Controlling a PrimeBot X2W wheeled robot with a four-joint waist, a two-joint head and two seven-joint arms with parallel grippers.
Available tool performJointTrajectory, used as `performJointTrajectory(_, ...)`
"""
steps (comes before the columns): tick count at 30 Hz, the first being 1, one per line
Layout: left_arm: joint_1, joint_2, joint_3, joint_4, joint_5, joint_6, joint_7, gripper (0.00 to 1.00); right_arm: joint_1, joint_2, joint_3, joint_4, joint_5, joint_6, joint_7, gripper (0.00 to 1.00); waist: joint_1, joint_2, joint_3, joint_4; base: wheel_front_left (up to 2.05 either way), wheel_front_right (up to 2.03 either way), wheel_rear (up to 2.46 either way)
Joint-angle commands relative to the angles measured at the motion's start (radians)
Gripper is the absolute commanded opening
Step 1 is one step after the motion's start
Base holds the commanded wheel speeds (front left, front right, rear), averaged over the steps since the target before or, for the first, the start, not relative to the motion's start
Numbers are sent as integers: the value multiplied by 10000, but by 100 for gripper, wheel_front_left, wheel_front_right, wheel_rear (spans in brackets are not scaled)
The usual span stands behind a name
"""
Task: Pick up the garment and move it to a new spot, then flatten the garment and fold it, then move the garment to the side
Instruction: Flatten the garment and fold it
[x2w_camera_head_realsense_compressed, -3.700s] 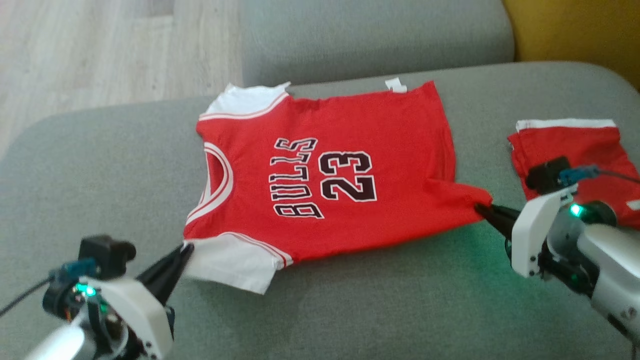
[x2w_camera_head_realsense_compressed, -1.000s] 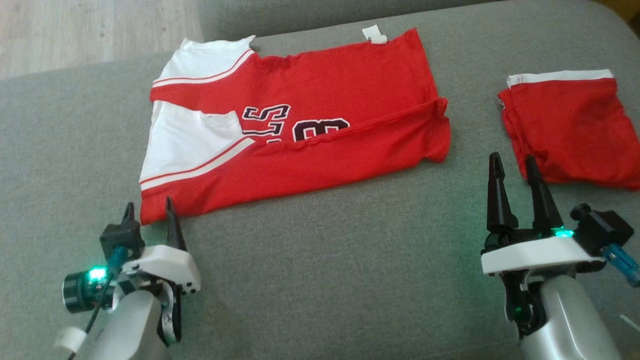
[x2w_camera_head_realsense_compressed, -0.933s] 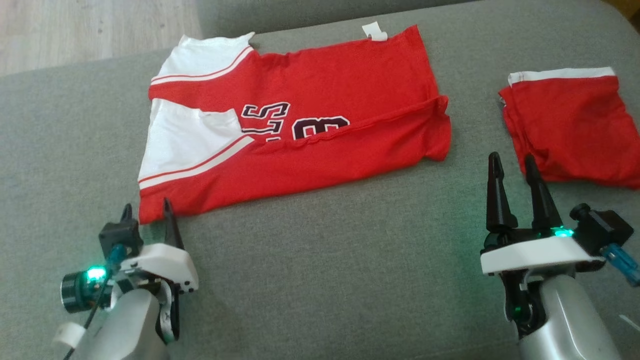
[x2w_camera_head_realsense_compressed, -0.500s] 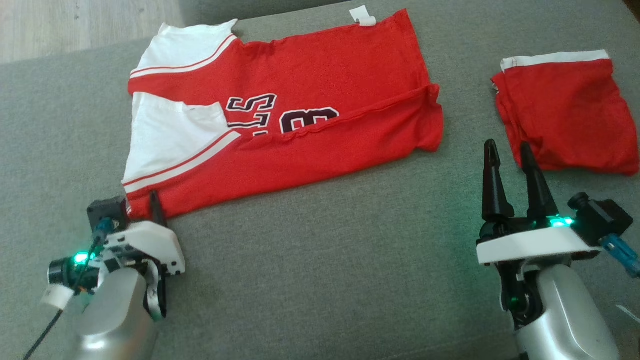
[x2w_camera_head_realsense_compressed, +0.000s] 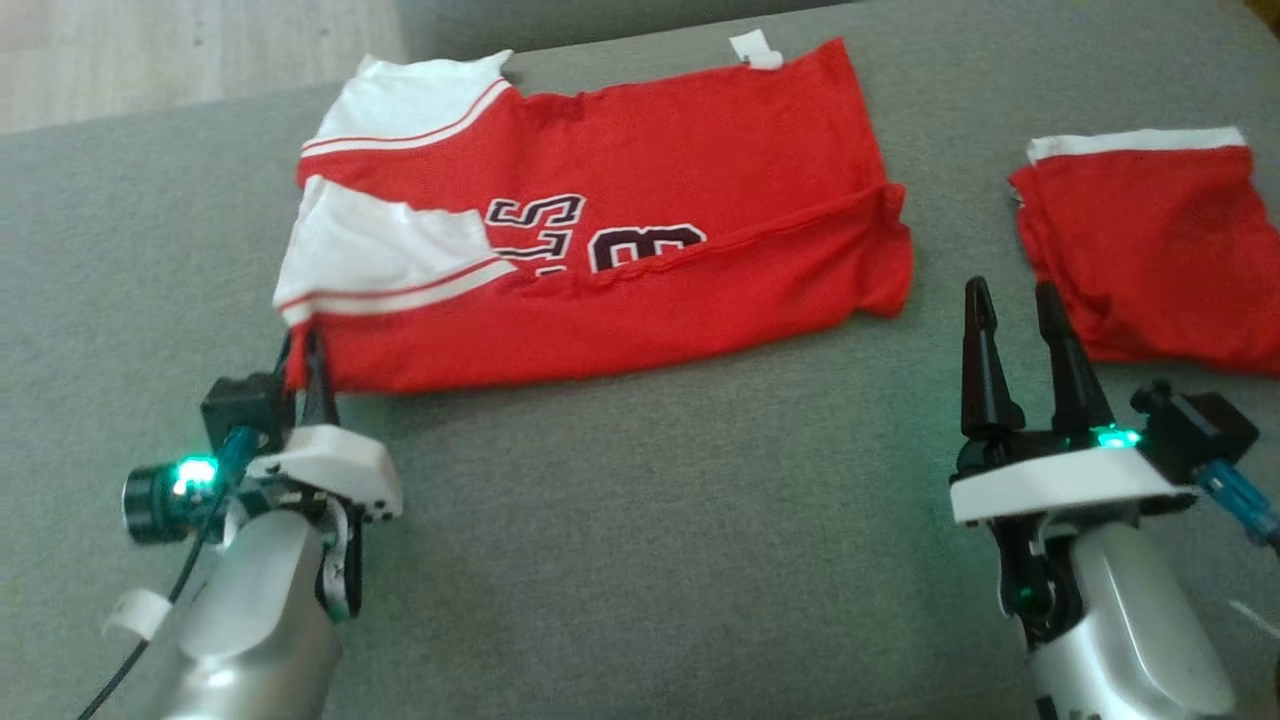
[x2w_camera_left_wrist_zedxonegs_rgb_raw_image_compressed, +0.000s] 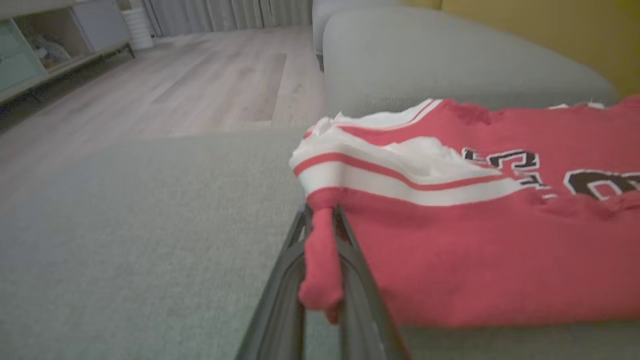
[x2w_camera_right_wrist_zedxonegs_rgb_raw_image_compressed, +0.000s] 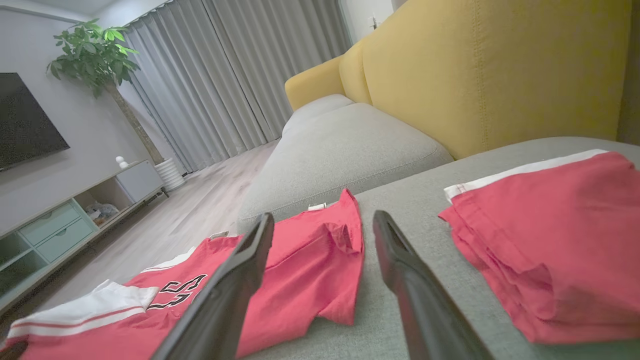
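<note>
Two layers are seen on the garment (x2w_camera_head_realsense_compressed: 700, 150): its near long edge is turned over onto the printed front, so that part of the black lettering is covered. The garment is laid on the grey sofa cushion (x2w_camera_head_realsense_compressed: 650, 520). Its long axis runs from left to right across the head view, with the white sleeves at the left end and the hem at the right end.

The near left corner is pinched between the fingers of the left gripper (x2w_camera_head_realsense_compressed: 303, 350). In the left wrist view a small tail of red cloth is seen squeezed between the two closed fingers.

The right gripper (x2w_camera_head_realsense_compressed: 1010, 292) is held with its fingers spread apart and nothing between them. It is placed just off the hem end, and the near right corner of the garment lies ahead of its fingertips and a little to their left. A second red piece (x2w_camera_head_realsense_compressed: 1150, 250), folded, lies to the right of these fingers and is not touched.

The folding is judged to be about half done. For the next fold the hem corner is probably to be taken, and the right arm is clearly the nearer one. Care would be needed that the second red piece is not caught instead.
</note>
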Motion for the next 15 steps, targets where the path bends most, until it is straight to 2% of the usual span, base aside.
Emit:
performJointTrajectory(1, -385, 209, 246, -429, 113, 82, -208, 0, -488, 5, 253, -239, -90, -7, -105, 100, 0, 0, -45, 144, 0, 0, 0)
performJointTrajectory(6, -548, 171, 56, -1688, 381, 56, -680, 0, -1614, 5, -35, 1350, -659, -7, 696, 100, 0, 0, 72, 595, 0, 0, 0)
performJointTrajectory(11, -553, 106, -216, -2234, 541, -35, -735, 0, -2666, 5, -846, 2963, -1342, -7, 1809, 100, 0, 0, 241, 865, 0, 0, 0)
performJointTrajectory(15, -570, 43, -403, -2429, 612, -46, -697, 0, -3284, 5, -948, 4201, -1553, -7, 2362, 100, 0, 0, 345, 1027, 0, 0, 0)
